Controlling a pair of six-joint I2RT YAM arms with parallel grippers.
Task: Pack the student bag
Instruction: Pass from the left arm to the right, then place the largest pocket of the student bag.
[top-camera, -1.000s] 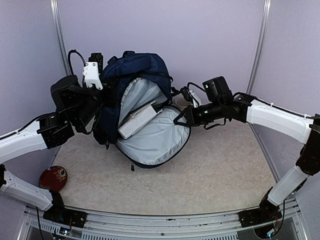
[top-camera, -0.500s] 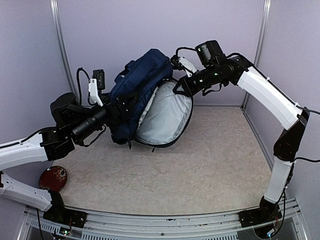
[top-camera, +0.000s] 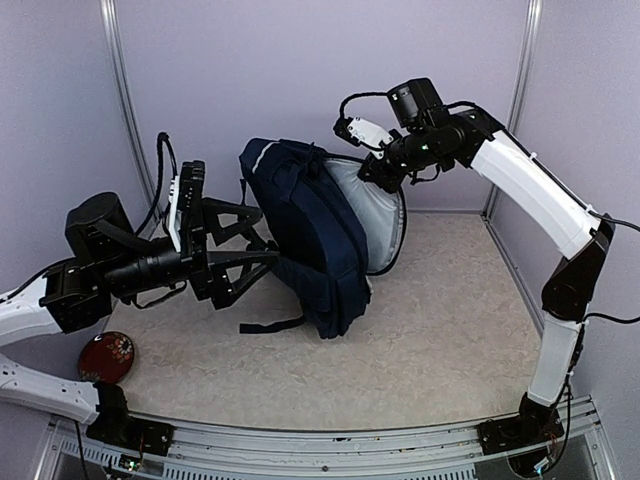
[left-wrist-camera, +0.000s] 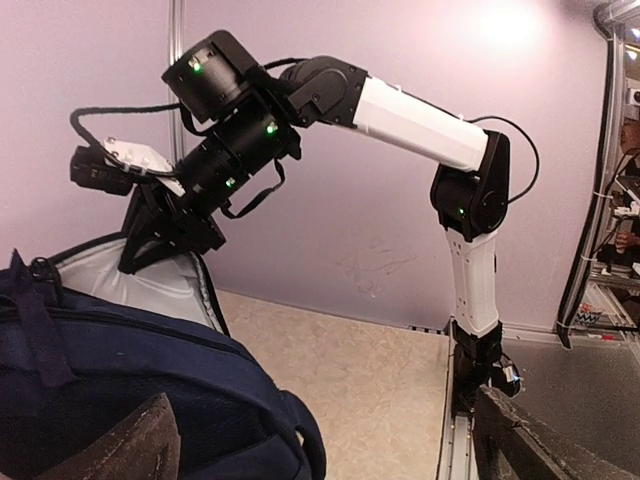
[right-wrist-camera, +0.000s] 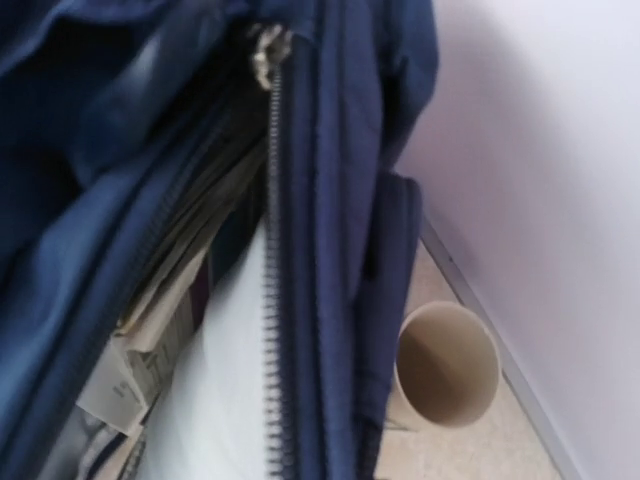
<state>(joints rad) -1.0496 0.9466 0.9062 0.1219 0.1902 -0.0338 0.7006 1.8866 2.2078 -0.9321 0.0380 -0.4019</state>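
The student bag (top-camera: 310, 240) is standing upright on the table (top-camera: 440, 340), in the middle of the top view and toward the rear wall. Its navy back is facing lower left and its grey-lined flap (top-camera: 388, 215) is hanging open toward the right. A loose strap (top-camera: 268, 325) is trailing onto the table at its base.

The right gripper (top-camera: 373, 172) is reaching in from the upper right. Its jaws are pinching together on the upper rim of the flap, holding the bag up by that edge. In the right wrist view the zipper (right-wrist-camera: 272, 300) is running down the centre of the frame, with papers (right-wrist-camera: 150, 340) showing inside the bag at lower left. A paper cup (right-wrist-camera: 447, 365) is sitting at lower right beside the wall.

The left gripper (top-camera: 258, 240) is pointing at the bag from the left of the frame. Its jaws are spread as wide as they go and are gripping nothing. Whether the lower tip is brushing the fabric cannot be told. In the left wrist view its fingers (left-wrist-camera: 130, 450) are showing at the two bottom corners, far apart.

A dark red disc (top-camera: 105, 356) is lying at lower left.
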